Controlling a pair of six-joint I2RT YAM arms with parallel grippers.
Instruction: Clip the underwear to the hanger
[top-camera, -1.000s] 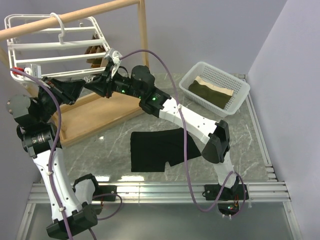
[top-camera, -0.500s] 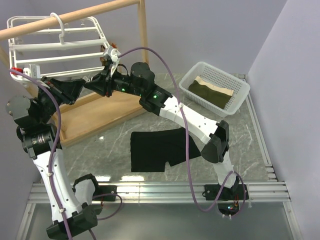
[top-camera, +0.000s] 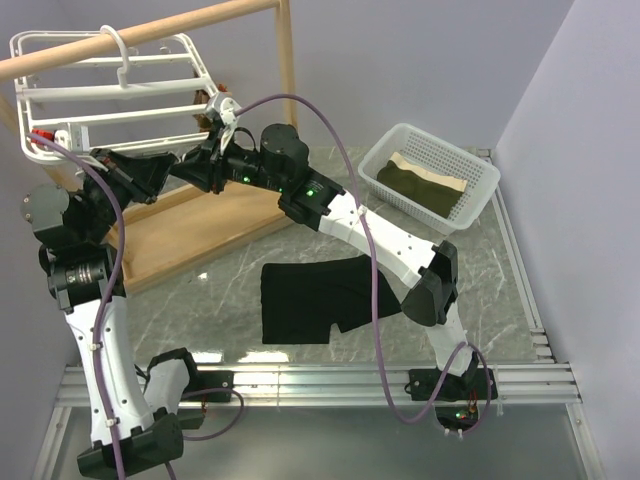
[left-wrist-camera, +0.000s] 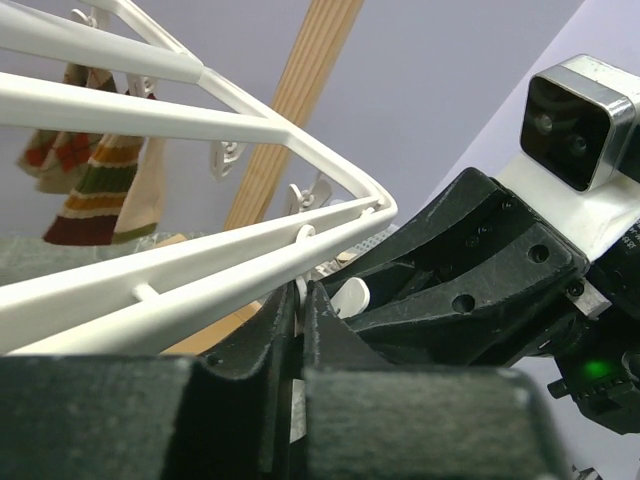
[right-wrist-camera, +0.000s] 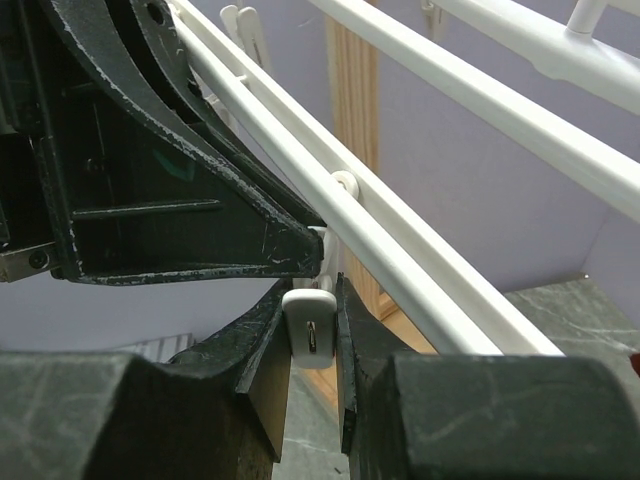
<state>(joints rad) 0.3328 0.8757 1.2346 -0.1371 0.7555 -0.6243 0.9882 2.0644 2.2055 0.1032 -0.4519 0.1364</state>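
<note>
Hanger (top-camera: 140, 88): on wooden pole (top-camera: 160, 30); left part in view, near corner masked by both arms.
Left gripper (left-wrist-camera: 300, 330): at the hanger's near corner, jaws almost together; a white sliver is seen between them, and whether it is gripped cannot be told.
Right gripper (right-wrist-camera: 312, 295): under the hanger's edge bar, closed on a white clip (right-wrist-camera: 310, 325).
Underwear (top-camera: 315, 298): flat on the table, well apart from the hanger, partly crossed by the right arm.
Striped garment (left-wrist-camera: 100, 190): hung below the hanger's far side.
Basket (top-camera: 480, 180): far right of the hanger.

Walls (top-camera: 420, 60): plain lavender, evenly lit. Table (top-camera: 500, 290): grey-veined marble top, metal rails (top-camera: 330, 385) along near edge. Wooden pole stand (top-camera: 150, 35), flat wooden base (top-camera: 190, 235), back left.
</note>
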